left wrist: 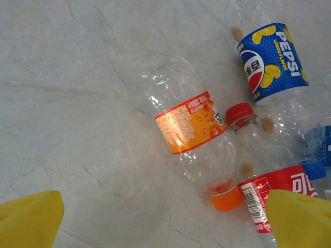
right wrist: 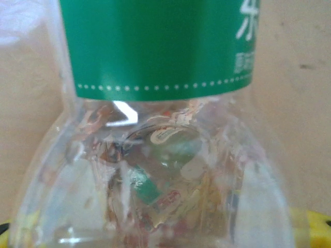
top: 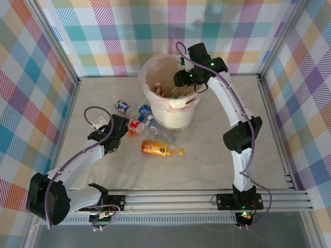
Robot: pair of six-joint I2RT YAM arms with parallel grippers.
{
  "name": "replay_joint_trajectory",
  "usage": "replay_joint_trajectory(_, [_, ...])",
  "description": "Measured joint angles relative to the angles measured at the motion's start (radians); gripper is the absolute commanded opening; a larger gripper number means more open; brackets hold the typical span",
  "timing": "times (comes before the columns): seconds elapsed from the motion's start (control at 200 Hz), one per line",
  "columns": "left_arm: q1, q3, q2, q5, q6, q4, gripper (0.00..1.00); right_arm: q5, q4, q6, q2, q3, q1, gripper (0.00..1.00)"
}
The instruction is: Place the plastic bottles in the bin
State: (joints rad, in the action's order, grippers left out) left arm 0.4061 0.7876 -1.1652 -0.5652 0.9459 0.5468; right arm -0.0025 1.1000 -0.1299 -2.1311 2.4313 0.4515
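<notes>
Drop-off is the step in hand: right claw [top: 185, 77] hangs over the round cream-white plastic bin [top: 181, 118], a clear green-labelled plastic bottle [right wrist: 155, 155] close before its wrist camera; whether its jaws grip it I cannot tell. Next comes a clean release into the bin. Left claw [left wrist: 165, 222] hovers wide open, empty, above a clear orange-labelled bottle [left wrist: 194, 137] lying on the pale table [left wrist: 77, 103] beside several more

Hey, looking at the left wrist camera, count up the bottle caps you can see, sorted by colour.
Red cap: 1
Orange cap: 1
Blue cap: 1
Total: 3
</notes>
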Motion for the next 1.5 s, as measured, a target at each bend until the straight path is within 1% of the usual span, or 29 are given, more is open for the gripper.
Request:
replay_joint_trajectory(0.08, [-0.004, 0.000, -0.001, 0.007, 0.000, 0.000, 1.00, -0.001, -0.002, 0.005, -0.002, 0.000, 0.002, 0.81])
replay_joint_trajectory(0.33, [-0.015, 0.000, -0.001, 0.017, 0.000, 0.000, 1.00, -0.010, 0.014, 0.012, -0.023, 0.016, 0.007, 1.00])
replay_joint_trajectory(0.605, [-0.048, 0.000, -0.014, 0.040, -0.009, 0.000, 1.00, -0.022, 0.046, 0.008, -0.021, 0.131, 0.007, 1.00])
replay_joint_trajectory(0.77, [-0.074, 0.020, -0.064, 0.076, -0.026, -0.001, 1.00, -0.025, 0.056, -0.001, 0.009, 0.137, 0.007, 1.00])
replay_joint_trajectory(0.915, [-0.097, 0.054, -0.108, 0.100, -0.035, -0.011, 1.00, 0.001, 0.076, -0.019, 0.085, 0.127, 0.007, 1.00])
replay_joint_trajectory(0.99, [-0.106, 0.069, -0.135, 0.109, -0.042, -0.021, 1.00, 0.033, 0.074, -0.027, 0.159, 0.080, 0.007, 1.00])
replay_joint_trajectory(1.09, [-0.121, 0.088, -0.175, 0.121, -0.046, -0.031, 1.00, 0.087, 0.058, -0.039, 0.288, -0.038, 0.007, 1.00])
replay_joint_trajectory(1.29, [-0.175, 0.109, -0.253, 0.158, -0.050, -0.066, 1.00, 0.217, -0.006, -0.068, 0.541, -0.364, -0.002, 1.00])
replay_joint_trajectory(1.42, [-0.206, 0.122, -0.301, 0.188, -0.058, -0.098, 1.00, 0.264, -0.051, -0.101, 0.655, -0.579, -0.028, 1.00])
replay_joint_trajectory(1.5, [-0.220, 0.137, -0.328, 0.203, -0.069, -0.114, 1.00, 0.279, -0.068, -0.122, 0.697, -0.672, -0.047, 1.00])
